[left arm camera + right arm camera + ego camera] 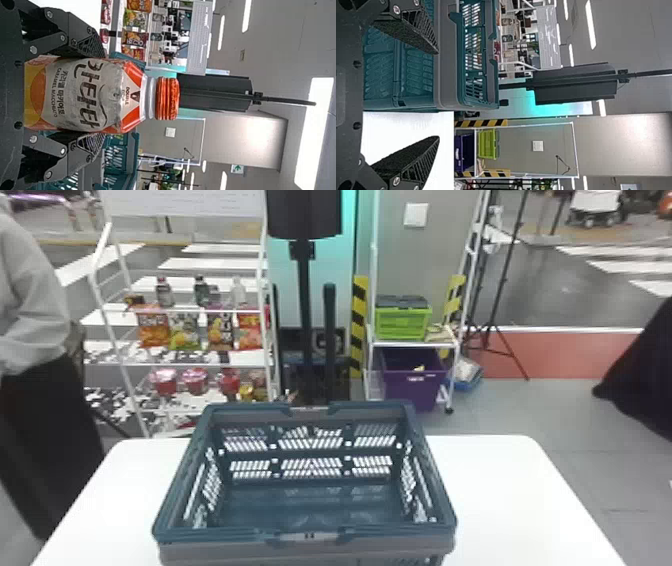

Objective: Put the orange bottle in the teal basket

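There was one orange bottle (pixel 132 95), upright, between the two fingers of the left end effector (pixel 104 95), which were parted by its width and gripped its sides. It was outside the one teal basket (pixel 370 532), blocking part of it from the left wrist camera. The right end effector (pixel 438 95) was wide open, holding nothing, beside the basket. The basket stood on one white tabletop (pixel 505 490). Beyond were four snack bags on a white rack (pixel 175 365), one lime crate (pixel 402 324) and one purple bin (pixel 415 390).
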